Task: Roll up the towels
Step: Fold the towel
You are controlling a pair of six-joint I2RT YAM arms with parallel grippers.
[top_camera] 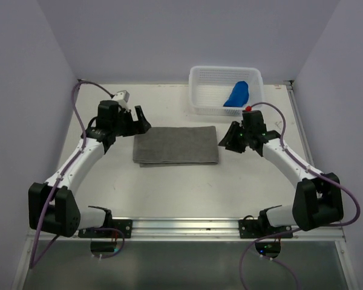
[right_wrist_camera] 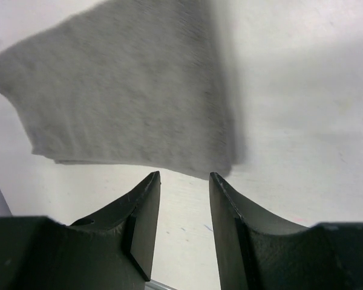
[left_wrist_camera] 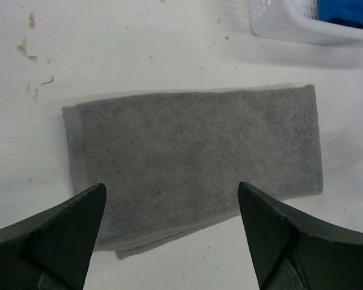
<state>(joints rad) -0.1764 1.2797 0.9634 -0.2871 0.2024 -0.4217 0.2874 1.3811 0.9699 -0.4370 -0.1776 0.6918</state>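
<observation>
The grey towel [top_camera: 176,145] lies folded flat in the middle of the table, also seen as the grey towel [left_wrist_camera: 193,160] and grey towel [right_wrist_camera: 133,96] in the wrist views. The blue towel [top_camera: 236,94] sits bunched in the white basket [top_camera: 198,90]. My left gripper [top_camera: 140,119] hovers at the grey towel's left end, open wide, nothing between its fingers [left_wrist_camera: 60,229]. My right gripper [top_camera: 228,140] is just off the towel's right end, jaws parted by a narrow gap and empty; its fingers [right_wrist_camera: 142,211] stand over bare table short of the towel's edge.
The white basket [left_wrist_camera: 278,24] stands at the back right, close behind the right gripper. Purple walls close in the table on three sides. A metal rail [top_camera: 187,226] with the arm bases runs along the near edge.
</observation>
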